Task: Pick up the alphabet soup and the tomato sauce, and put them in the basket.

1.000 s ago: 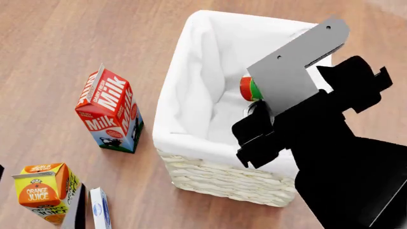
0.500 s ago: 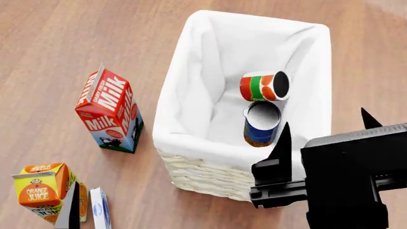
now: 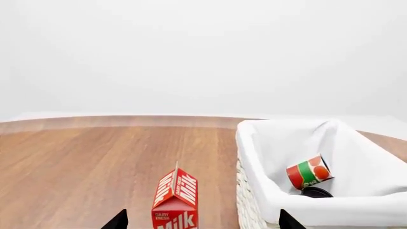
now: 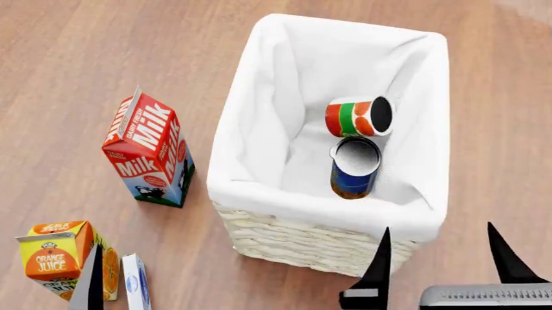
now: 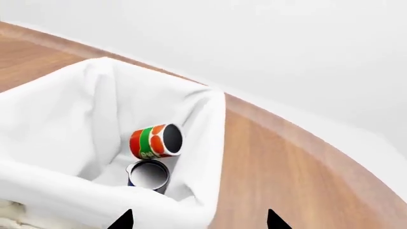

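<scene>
Tomato sauce [image 4: 358,117], alphabet soup [image 4: 355,167] in basket [image 4: 258,187] — touching.

Wooden worktop [image 4: 69,51] under a plain pale backdrop [image 3: 203,52]

The red carton [image 4: 148,150] reads "Dairy Fresh Milk"; the orange carton [image 4: 59,259] reads "Orange Juice".

- You have a red milk carton [image 4: 147,152] standing upright on the wooden worktop [image 4: 103,51]; the left wrist view shows it too [image 3: 175,202].
- Nearer you, an orange juice carton [image 4: 61,258] stands at the head view's lower left.
- Just beside it sits a small white-and-blue box [image 4: 136,282], cut off by the frame edge.
</scene>
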